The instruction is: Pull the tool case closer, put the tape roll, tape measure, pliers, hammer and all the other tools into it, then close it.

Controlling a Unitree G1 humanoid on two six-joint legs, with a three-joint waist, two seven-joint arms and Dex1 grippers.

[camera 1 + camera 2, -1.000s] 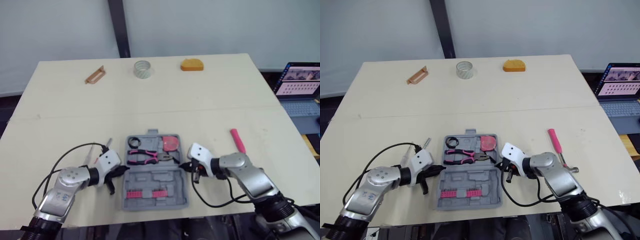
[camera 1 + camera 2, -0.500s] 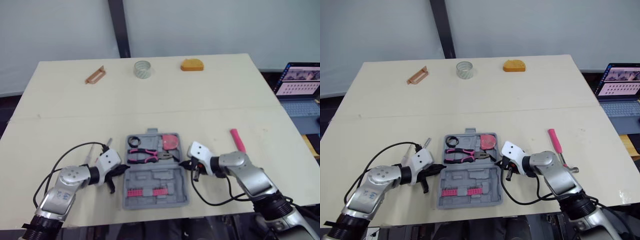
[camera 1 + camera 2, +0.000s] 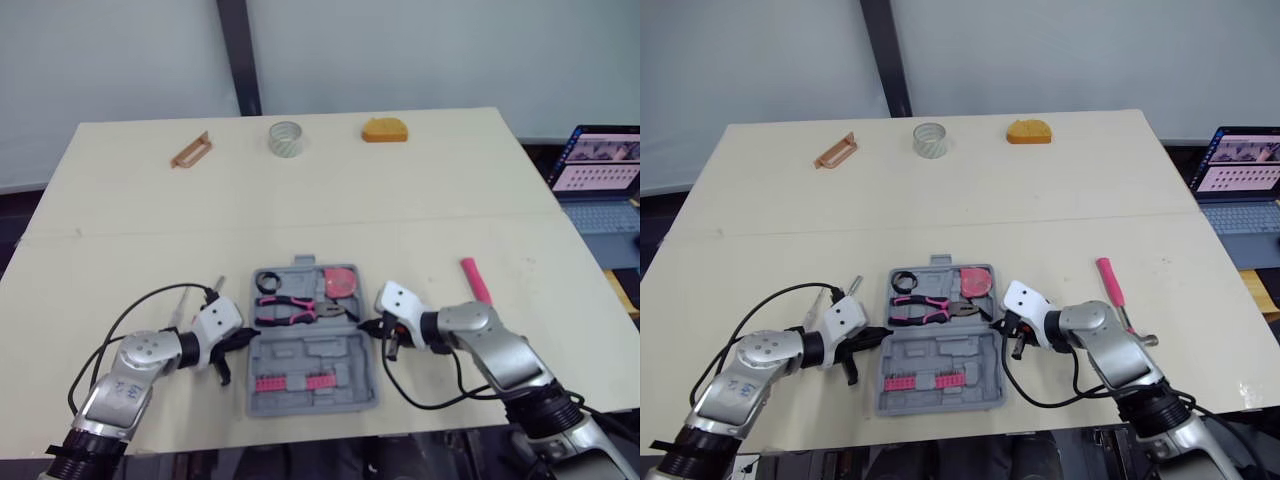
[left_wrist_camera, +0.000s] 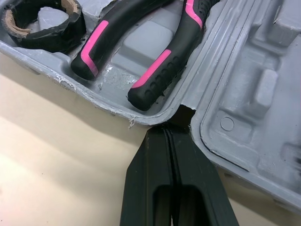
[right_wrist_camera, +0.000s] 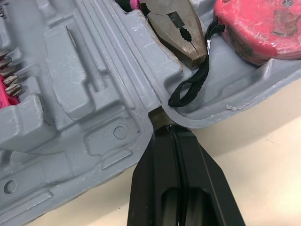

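An open grey plastic tool case (image 3: 312,340) lies near the front edge of the pale tabletop (image 3: 300,200). Both forearms lie low, angled inward. The left gripper (image 3: 240,341), jaws clenched together, touches the case's left hinge notch. The right gripper (image 3: 368,327), jaws likewise clenched, touches the right notch. Pink-handled pliers (image 3: 295,312) lie inside.

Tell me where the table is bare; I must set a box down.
Bare: the broad middle of the table, between the tape roll and the tool case. Crowded: its sides, where left hand and right hand touch it.
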